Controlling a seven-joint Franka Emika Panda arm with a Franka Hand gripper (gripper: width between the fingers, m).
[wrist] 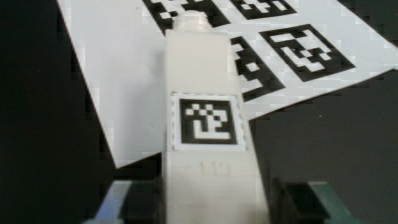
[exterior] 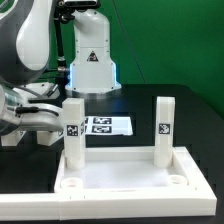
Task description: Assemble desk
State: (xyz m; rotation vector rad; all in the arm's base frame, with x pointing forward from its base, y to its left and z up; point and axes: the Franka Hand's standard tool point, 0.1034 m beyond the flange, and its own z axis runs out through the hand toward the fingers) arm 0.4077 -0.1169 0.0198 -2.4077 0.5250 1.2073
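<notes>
The desk's white panel [exterior: 130, 178] lies rim-up at the front of the table, with round sockets at its corners. Two white block legs stand upright in its far corners. One is on the exterior view's left [exterior: 73, 125] and one on the right [exterior: 163, 126]. Each carries a black-and-white tag. My gripper [exterior: 66, 118] reaches in from the exterior view's left and is shut on a third white leg, left of the panel. In the wrist view that third leg [wrist: 210, 110] runs between my fingers [wrist: 128, 205], with my gripper [wrist: 219, 208] closed around its sides.
The marker board [exterior: 100, 125] lies flat behind the panel and shows behind the leg in the wrist view [wrist: 294, 50]. The robot's white base [exterior: 92, 60] stands at the back. The table is black, with a green wall behind it.
</notes>
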